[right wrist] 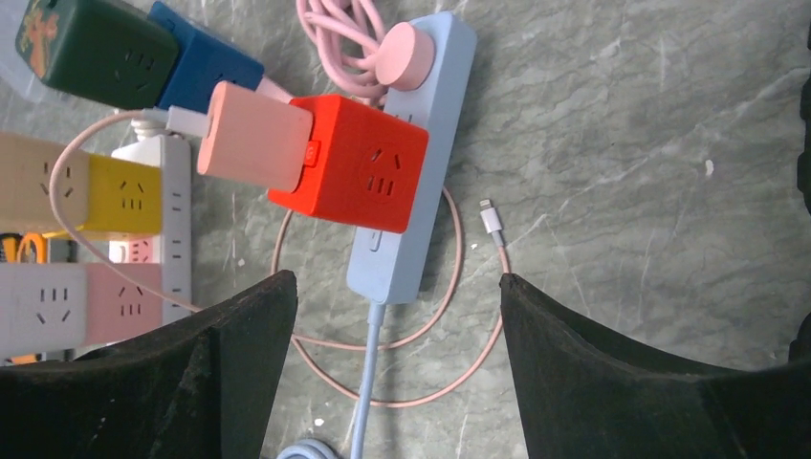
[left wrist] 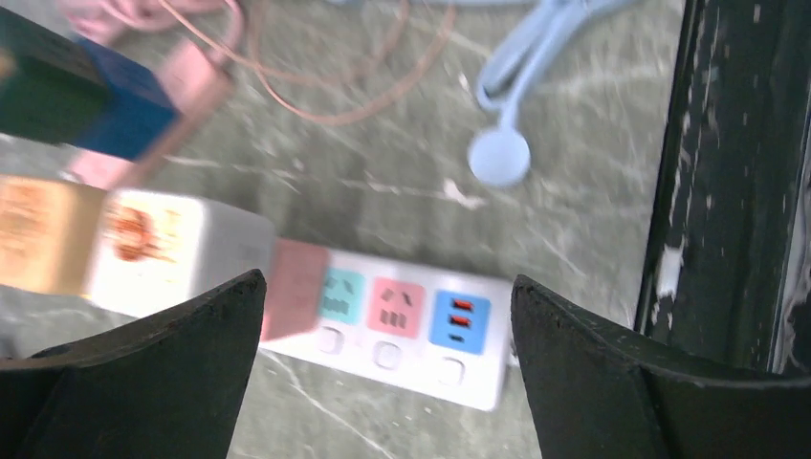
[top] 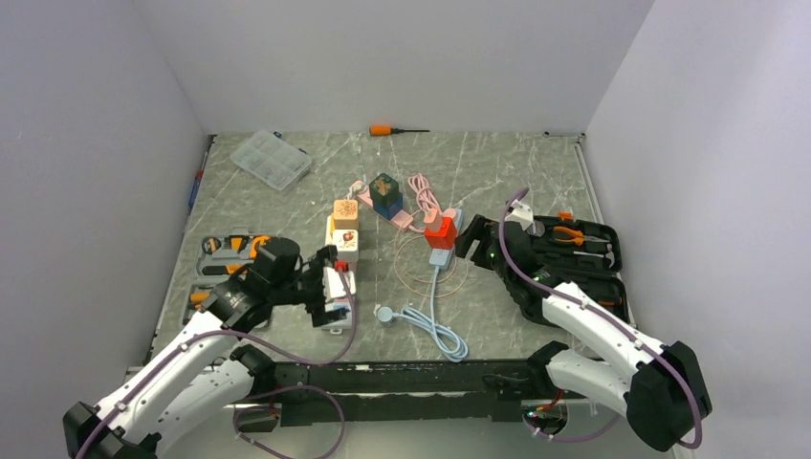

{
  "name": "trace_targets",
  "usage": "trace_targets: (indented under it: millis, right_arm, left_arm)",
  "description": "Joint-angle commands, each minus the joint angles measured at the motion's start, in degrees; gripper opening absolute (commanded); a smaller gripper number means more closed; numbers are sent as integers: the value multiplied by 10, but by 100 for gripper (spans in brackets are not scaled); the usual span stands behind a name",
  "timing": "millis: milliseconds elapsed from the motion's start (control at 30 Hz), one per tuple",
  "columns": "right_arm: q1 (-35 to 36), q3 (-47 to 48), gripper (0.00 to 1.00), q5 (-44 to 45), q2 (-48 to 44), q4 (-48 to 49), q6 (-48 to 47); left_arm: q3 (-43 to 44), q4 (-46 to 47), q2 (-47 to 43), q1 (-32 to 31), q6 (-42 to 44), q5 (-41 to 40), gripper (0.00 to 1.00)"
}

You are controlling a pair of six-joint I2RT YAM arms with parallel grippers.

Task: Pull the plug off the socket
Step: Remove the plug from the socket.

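The socket (top: 340,280) is a long white strip lying lengthwise left of centre; its near end shows teal, pink and blue panels (left wrist: 411,349). Two cube plugs stand in its far half: a white one with a pink side (left wrist: 182,253) (top: 346,241) and a beige one (top: 345,212) behind it. My left gripper (top: 332,285) (left wrist: 387,287) hangs open over the strip's near panels, holding nothing. Open as well, my right gripper (top: 471,241) (right wrist: 397,279) hovers just right of a blue strip (right wrist: 411,191). The white socket (right wrist: 175,191) lies at that view's left edge.
A red cube (right wrist: 354,172) with a pink charger (right wrist: 253,134) sits on the blue strip. Green and blue cubes (top: 385,194) sit on a pink strip behind. A black tool case (top: 574,251) lies right, tool trays (top: 230,247) left, an organiser box (top: 272,159) and a screwdriver (top: 383,129) at the back.
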Motion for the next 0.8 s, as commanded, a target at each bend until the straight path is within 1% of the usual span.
trace_targets:
  millis: [0,67,167,333,467,600,700,767]
  right_arm:
    - [-45,-17,80,-77,5,45,37]
    - [-72,-29,80,-111,15,77,53]
    - [-108,-37,80,-159,39,122,69]
    - [-111,-41,80,-218,91,163,72]
    - [-111,-93,78,-255,115,241,105]
    - [-111,-120,71,-274,151,310,132]
    - [-111,-122,68,-296,189,355,142]
    - [-111,-113,65,-306,211,367,143]
  left_arm:
    - [111,-12,18,2,-62,31,99]
    - [149,-8,35,3,-78,31,99]
    - [208,26,69,2,-115,25,100]
    - [276,125,147,2,-174,4,99]
    - [351,119,239,2,-125,42,99]
    - [425,79,322,0,-30,72,99]
    - [472,78,374,-1,-7,63,99]
    - [494,75,399,-1,-12,61,99]
